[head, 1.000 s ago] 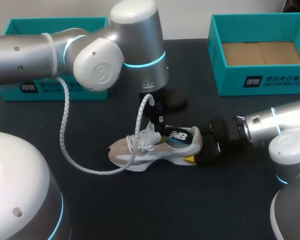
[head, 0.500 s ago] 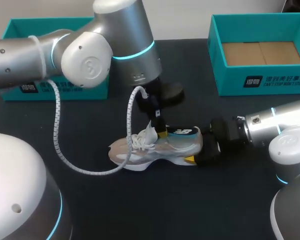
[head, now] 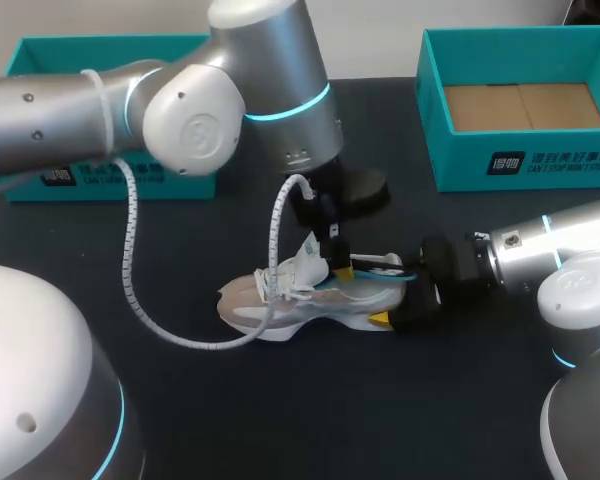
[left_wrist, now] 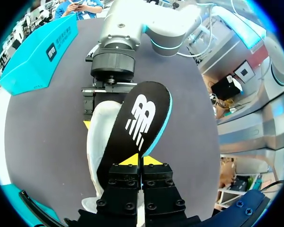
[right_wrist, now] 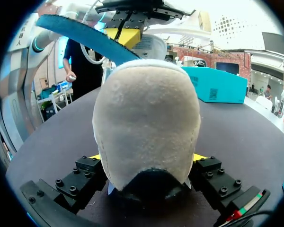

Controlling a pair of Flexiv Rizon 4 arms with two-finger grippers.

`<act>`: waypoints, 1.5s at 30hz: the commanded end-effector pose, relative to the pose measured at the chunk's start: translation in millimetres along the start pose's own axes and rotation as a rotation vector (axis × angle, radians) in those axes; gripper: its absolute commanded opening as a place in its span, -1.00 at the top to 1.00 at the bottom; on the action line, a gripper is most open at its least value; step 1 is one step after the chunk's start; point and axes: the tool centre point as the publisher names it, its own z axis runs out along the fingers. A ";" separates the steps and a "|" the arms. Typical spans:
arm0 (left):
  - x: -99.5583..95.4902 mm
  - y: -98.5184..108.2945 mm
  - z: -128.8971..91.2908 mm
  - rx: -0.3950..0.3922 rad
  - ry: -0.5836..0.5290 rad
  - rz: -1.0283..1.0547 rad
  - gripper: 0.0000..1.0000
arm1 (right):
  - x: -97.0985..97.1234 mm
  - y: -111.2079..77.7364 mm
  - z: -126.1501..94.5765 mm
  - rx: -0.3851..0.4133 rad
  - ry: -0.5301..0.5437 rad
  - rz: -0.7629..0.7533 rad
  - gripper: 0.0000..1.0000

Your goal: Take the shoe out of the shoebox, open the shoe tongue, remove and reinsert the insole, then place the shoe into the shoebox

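Shoe (head: 310, 300) first: you'll find it just below the middle of the head view. It rests on the dark table (head: 380, 420) with its toe toward the left of the frame and its heel toward the right. Its white laces (head: 283, 283) are bunched over the front, and the pale tongue (head: 310, 250) stands up above them.

The insole (head: 375, 268) is raised out of the shoe's opening and runs from the tongue toward the heel, showing you a teal edge. In the left wrist view the insole (left_wrist: 139, 118) shows a black top with a white logo and stretches ahead of the fingers, over the pale shoe (left_wrist: 97, 142). You cannot tell whether its far end touches the heel.

Your left gripper (head: 338, 262) comes down from the upper left of the frame. The left gripper (left_wrist: 141, 160) has its yellow tips pressed together, clamped on the near edge of the insole.

Your right gripper (head: 405, 305) comes in from the right edge, low on the table. In its own view the right gripper (right_wrist: 146, 158) has a finger on each side of the beige heel, clamped on the shoe (right_wrist: 146, 127).

A white coiled cable (head: 130, 250) loops from the left arm down beside the toe.

The open teal shoebox (head: 520, 165) sits in the upper right of the frame, well apart from the shoe. Another teal box (head: 110, 180) sits in the upper left, partly behind the left arm.
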 end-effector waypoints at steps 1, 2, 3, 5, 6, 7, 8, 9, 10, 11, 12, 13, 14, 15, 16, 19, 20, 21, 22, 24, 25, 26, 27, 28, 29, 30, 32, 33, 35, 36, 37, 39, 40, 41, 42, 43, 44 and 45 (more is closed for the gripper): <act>-5.7 -10.4 6.2 -0.025 0.010 0.006 1.00 | -0.2 -0.7 5.8 0.005 -0.002 0.001 1.00; -6.1 -10.7 6.6 -0.031 0.009 0.009 1.00 | -0.2 -0.7 5.8 0.005 -0.002 0.001 1.00; -6.4 -11.1 6.8 -0.041 0.000 0.012 1.00 | -0.2 -0.7 5.8 0.005 -0.002 0.001 1.00; -6.4 -12.1 7.3 -0.055 -0.013 0.022 1.00 | -0.2 -0.7 5.8 0.005 -0.002 0.001 1.00; -6.1 -12.8 7.4 -0.057 -0.020 0.028 1.00 | -0.2 -0.7 5.8 0.005 -0.002 0.001 1.00; -5.7 -13.4 7.4 -0.065 -0.028 0.031 1.00 | -0.2 -0.7 5.8 0.005 -0.002 0.001 1.00; -5.4 -13.9 7.6 -0.066 -0.031 0.030 1.00 | -0.2 -0.7 5.8 0.005 -0.002 0.001 1.00; -5.0 -14.4 7.5 -0.064 -0.031 0.031 1.00 | -0.2 -0.7 5.8 0.005 -0.002 0.001 1.00; -4.8 -15.0 7.7 -0.063 -0.031 0.031 1.00 | -0.2 -0.7 5.8 0.005 -0.002 0.001 1.00; -5.0 -15.6 8.3 -0.062 -0.032 0.029 1.00 | -0.2 -0.7 5.8 0.005 -0.002 0.001 1.00; -5.0 -15.9 8.7 -0.058 -0.030 0.026 1.00 | -0.2 -0.7 5.8 0.005 -0.002 0.001 1.00; -5.2 -16.6 9.8 -0.052 -0.027 0.024 1.00 | -0.2 -0.7 5.8 0.005 -0.002 0.001 1.00; -5.4 -17.4 11.6 -0.051 -0.026 0.022 1.00 | -0.2 -0.7 5.8 0.005 -0.002 0.001 1.00; -5.2 -18.0 12.7 -0.049 -0.027 0.021 1.00 | -0.2 -0.7 5.8 0.005 -0.002 0.001 1.00; -4.8 -18.5 13.7 -0.041 -0.025 0.017 1.00 | -0.2 -0.7 5.8 0.005 -0.002 0.001 1.00; -3.1 -20.2 16.2 -0.032 -0.020 0.014 1.00 | -0.2 -0.7 5.8 0.005 -0.002 0.001 1.00; -1.6 -20.5 16.6 -0.027 -0.017 0.016 1.00 | -0.2 -0.7 5.8 0.005 -0.002 0.001 1.00; 0.3 -20.7 17.1 -0.026 -0.019 0.019 1.00 | -0.2 -0.7 5.8 0.005 -0.002 0.001 1.00; 2.0 -20.7 17.6 -0.027 -0.025 0.025 1.00 | -0.2 -0.7 5.8 0.005 -0.002 0.001 1.00; 6.5 -19.6 15.9 -0.019 -0.055 0.052 0.81 | -0.2 -0.7 5.8 0.005 -0.002 0.001 1.00; 9.2 -18.8 13.8 -0.014 -0.078 0.066 0.37 | -0.2 -0.7 5.8 0.005 -0.002 0.001 1.00; 10.7 -18.2 12.2 -0.017 -0.102 0.073 0.25 | -0.2 -0.7 5.8 0.005 -0.002 0.001 1.00; 12.1 -17.8 10.0 -0.017 -0.121 0.080 0.21 | -0.2 -0.7 5.8 0.005 -0.002 0.001 1.00; 12.8 -17.3 7.5 -0.010 -0.145 0.085 0.16 | -0.2 -0.7 5.8 0.005 -0.002 0.001 1.00; 13.5 -16.9 5.1 -0.008 -0.167 0.088 0.10 | -0.2 -0.7 5.8 0.005 -0.002 0.001 1.00; 13.4 -16.7 3.3 -0.007 -0.193 0.092 0.08 | -0.2 -0.7 5.8 0.005 -0.002 0.001 1.00; 13.9 -16.3 0.4 0.008 -0.228 0.097 0.05 | -0.2 -0.7 5.8 0.005 -0.002 0.001 1.00; 13.8 -16.4 0.0 0.017 -0.248 0.102 0.03 | -0.2 -0.7 5.8 0.005 -0.002 0.001 1.00; 13.9 -16.8 0.9 0.021 -0.291 0.111 -0.12 | -0.2 -0.7 5.8 0.005 -0.002 0.001 1.00; 14.0 -17.2 1.6 0.031 -0.308 0.117 -0.15 | -0.2 -0.7 5.8 0.005 -0.002 0.001 1.00; 13.7 -17.8 2.5 0.036 -0.331 0.118 -0.17 | -0.2 -0.7 5.8 0.005 -0.002 0.001 1.00; 11.3 -19.0 3.0 0.059 -0.362 0.118 -0.17 | -0.2 -0.7 5.8 0.005 -0.002 0.001 1.00; 10.0 -19.7 3.2 0.064 -0.381 0.119 -0.15 | -0.2 -0.7 5.8 0.005 -0.002 0.001 1.00; 9.1 -20.3 3.2 0.081 -0.414 0.128 -0.09 | -0.2 -0.7 5.8 0.005 -0.002 0.001 1.00; 8.7 -20.6 3.0 0.084 -0.429 0.131 -0.04 | -0.2 -0.7 5.8 0.005 -0.002 0.001 1.00; 8.3 -21.0 2.9 0.097 -0.458 0.141 0.02 | -0.2 -0.7 5.8 0.005 -0.002 0.001 1.00; 7.4 -21.4 2.8 0.115 -0.501 0.154 0.06 | -0.2 -0.7 5.8 0.005 -0.002 0.001 1.00; 7.1 -21.6 2.8 0.128 -0.521 0.164 0.09 | -0.2 -0.7 5.8 0.005 -0.002 0.001 1.00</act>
